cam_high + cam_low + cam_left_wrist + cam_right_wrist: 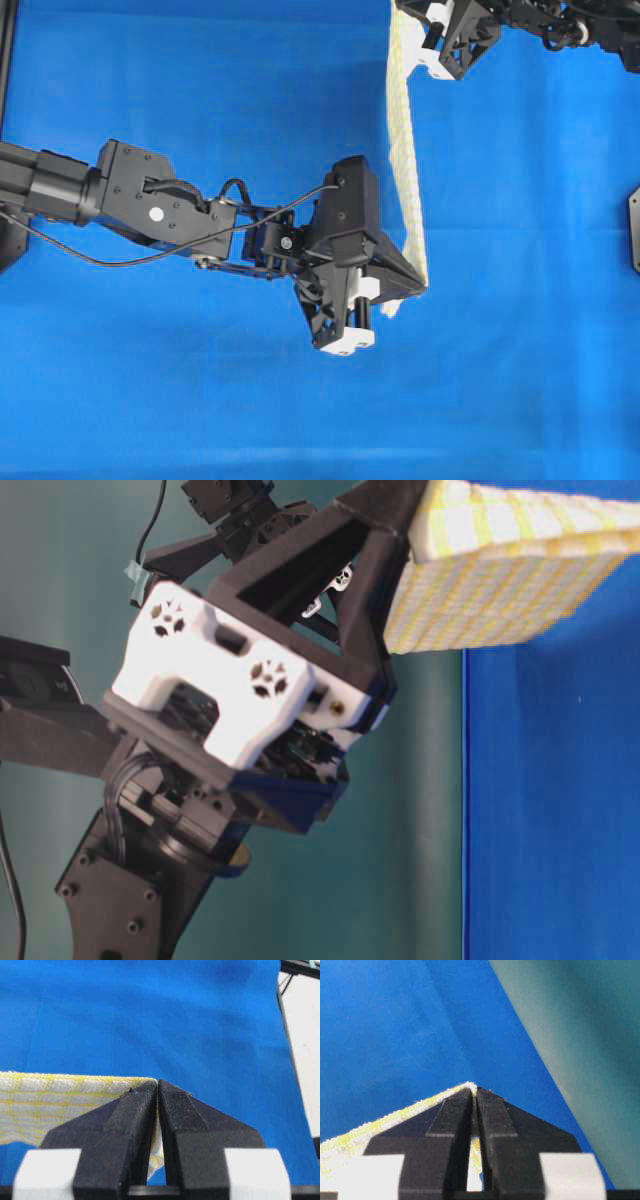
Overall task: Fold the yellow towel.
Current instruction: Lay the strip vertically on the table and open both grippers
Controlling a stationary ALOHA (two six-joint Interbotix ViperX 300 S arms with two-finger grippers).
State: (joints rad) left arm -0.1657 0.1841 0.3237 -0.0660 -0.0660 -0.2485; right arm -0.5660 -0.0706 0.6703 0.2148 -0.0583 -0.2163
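Above blue cloth (200, 400), both hands pinch the yellow towel (405, 150).

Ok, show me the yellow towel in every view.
Overhead: yellow towel, a narrow strip between both grippers, right of centre.
Table-level: top right.
Left wrist: left, clamped in the left gripper.
Right wrist: lower left, pinched by the right gripper.
Shared landmark: blue cloth.
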